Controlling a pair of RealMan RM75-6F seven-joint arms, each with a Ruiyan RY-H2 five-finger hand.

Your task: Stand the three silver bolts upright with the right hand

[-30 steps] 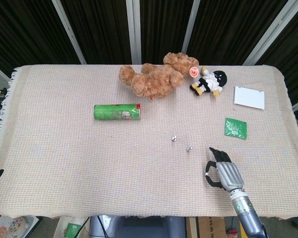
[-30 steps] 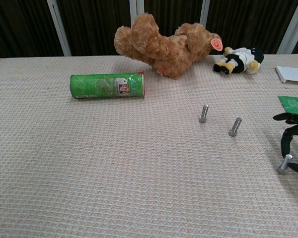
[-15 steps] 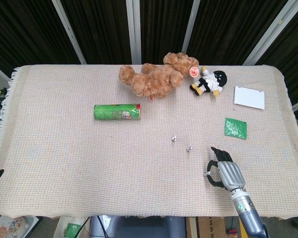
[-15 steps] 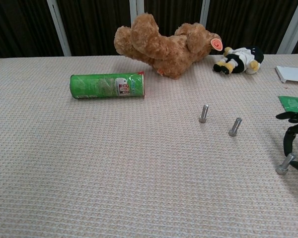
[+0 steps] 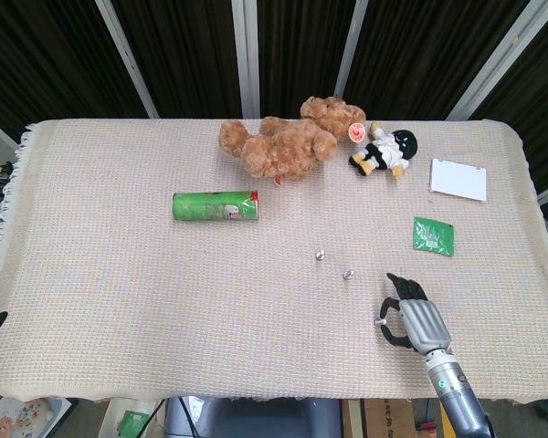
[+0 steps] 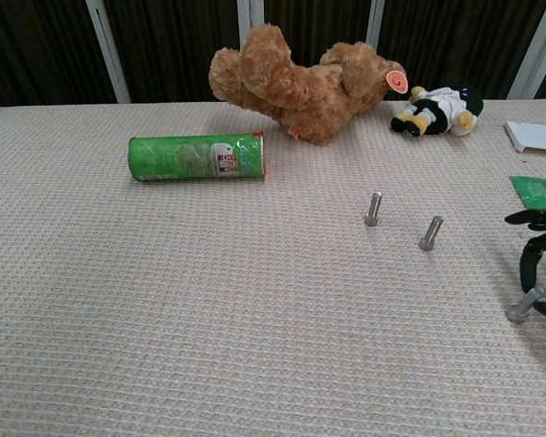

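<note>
While our right hand (image 5: 409, 315) grips the tilted third silver steel bolt (image 6: 524, 304) on the bench's right side (two others stand upright nearby), a careless release could topple it.

Right robot hand (image 5: 411, 313) low at the near right, palm down, fingers (image 6: 530, 242) curled; forearm trailing back.

Right hand (image 5: 414, 321) has black fingers, a ribbed silver-grey back and metallic wrist
</note>
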